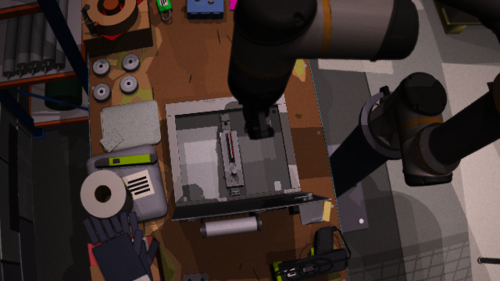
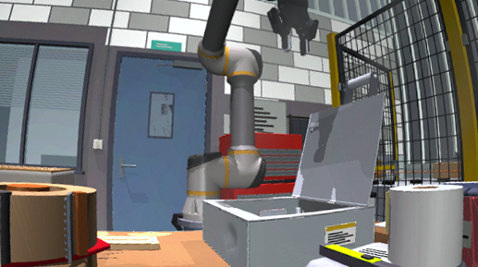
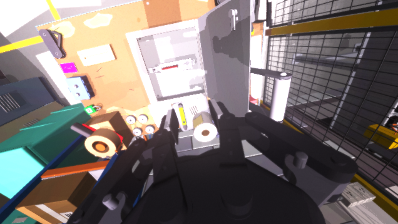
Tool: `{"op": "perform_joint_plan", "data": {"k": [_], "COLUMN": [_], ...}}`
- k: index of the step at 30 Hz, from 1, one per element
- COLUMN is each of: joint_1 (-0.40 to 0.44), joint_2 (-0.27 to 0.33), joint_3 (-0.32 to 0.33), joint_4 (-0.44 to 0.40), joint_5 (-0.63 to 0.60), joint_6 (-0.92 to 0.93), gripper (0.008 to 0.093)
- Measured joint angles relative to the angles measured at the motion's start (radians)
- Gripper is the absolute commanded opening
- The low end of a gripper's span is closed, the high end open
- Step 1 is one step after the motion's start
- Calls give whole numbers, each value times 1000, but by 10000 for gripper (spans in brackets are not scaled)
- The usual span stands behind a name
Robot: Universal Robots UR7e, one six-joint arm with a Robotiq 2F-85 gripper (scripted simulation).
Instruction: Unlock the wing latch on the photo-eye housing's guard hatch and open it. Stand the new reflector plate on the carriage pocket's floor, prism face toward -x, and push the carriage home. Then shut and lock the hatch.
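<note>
The housing's interior is partly hidden by my arm in the side camera; the grey photo-eye housing (image 1: 230,152) sits on the bench with its guard hatch (image 2: 341,152) standing open, handle (image 2: 359,80) at the top edge. Inside, the narrow carriage (image 1: 232,158) lies along the floor with a red-striped reflector plate (image 1: 231,145) standing in its pocket. My gripper (image 2: 295,44) hangs high above the housing, half open and empty, fingers (image 3: 195,117) pointing down at the bench.
The raised hatch (image 3: 223,59) stands beside the mesh fence (image 2: 422,91). A paper roll (image 1: 102,194), a yellow-green knife (image 1: 125,160), gloves (image 1: 117,244), several steel discs (image 1: 115,74) and a tape spool (image 1: 111,13) crowd the bench's left side.
</note>
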Motion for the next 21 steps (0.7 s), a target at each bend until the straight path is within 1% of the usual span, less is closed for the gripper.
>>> {"op": "perform_joint_plan", "data": {"k": [4, 9, 12, 16, 21], "joint_1": [0, 1, 19, 96, 226], "joint_2": [0, 0, 9, 53, 149], "joint_3": [0, 0, -9, -51, -149], "joint_4": [0, 0, -1, -3, 0], "joint_5": [0, 0, -1, 0, 0], "joint_6": [51, 58, 78, 157, 285], "gripper": [480, 480, 480, 480, 480]}}
